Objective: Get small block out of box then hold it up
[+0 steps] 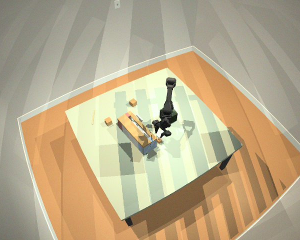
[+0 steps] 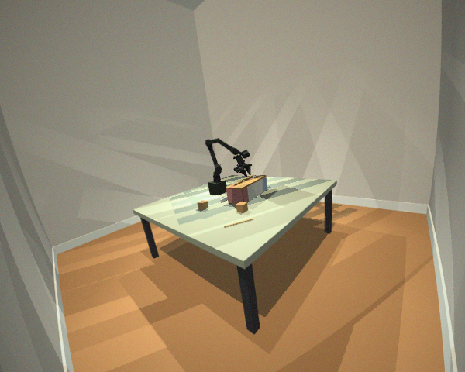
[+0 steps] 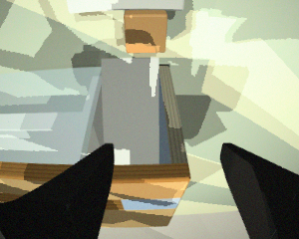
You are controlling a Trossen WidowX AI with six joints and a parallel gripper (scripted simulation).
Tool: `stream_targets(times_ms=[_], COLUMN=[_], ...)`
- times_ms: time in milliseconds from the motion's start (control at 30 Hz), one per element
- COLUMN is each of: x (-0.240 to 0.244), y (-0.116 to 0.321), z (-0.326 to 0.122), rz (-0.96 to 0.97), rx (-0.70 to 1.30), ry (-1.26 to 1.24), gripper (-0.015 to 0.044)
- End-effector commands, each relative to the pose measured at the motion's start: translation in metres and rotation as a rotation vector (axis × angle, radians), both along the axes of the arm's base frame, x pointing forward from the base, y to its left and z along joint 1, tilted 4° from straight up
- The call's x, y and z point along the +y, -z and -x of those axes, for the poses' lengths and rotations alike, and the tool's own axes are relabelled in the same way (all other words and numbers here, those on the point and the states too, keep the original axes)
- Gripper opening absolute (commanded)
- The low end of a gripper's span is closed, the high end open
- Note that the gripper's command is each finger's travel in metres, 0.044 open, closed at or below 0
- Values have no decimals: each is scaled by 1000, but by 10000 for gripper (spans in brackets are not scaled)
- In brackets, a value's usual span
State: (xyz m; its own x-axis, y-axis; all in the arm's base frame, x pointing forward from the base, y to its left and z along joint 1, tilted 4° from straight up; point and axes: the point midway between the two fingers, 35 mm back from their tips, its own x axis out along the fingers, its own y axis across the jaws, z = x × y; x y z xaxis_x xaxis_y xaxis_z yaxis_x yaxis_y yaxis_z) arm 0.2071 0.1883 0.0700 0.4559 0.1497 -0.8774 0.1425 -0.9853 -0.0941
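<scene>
The small orange block (image 1: 159,140) (image 3: 146,30) rests outside the box, by the blue end. In the wrist view it lies just past the end of a grey ramp (image 3: 130,110), with a pale bar (image 3: 135,4) along its far side. The box (image 1: 128,126) (image 2: 237,194) (image 3: 179,186) stands upright, with a wooden top, one red end and one blue end. My gripper (image 1: 158,134) (image 2: 248,175) (image 3: 168,150) is open and empty, above the box's blue end. In the wrist view the left finger overlaps the box and the right finger is beside it.
Two larger orange cubes, one (image 1: 133,102) (image 2: 202,205) and another (image 1: 108,121) (image 2: 241,207), stand near the red end. A thin stick (image 1: 93,117) (image 2: 239,222) lies beyond them. A pale bar (image 1: 139,118) lies along the box's arm side.
</scene>
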Motion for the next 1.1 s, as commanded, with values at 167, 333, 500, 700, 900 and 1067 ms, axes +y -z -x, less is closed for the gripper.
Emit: stream_targets(times_ms=[167, 333, 500, 700, 900, 1067], x=[-5, -4, -3, -2, -1, 0], y=[56, 58, 66, 76, 85, 93], z=[7, 7, 6, 4, 3, 3], rz=[28, 28, 26, 26, 27, 27], rx=[18, 18, 20, 20, 20, 19], ry=[-3, -2, -1, -1, -2, -2], gripper=[285, 285, 285, 285, 285, 285])
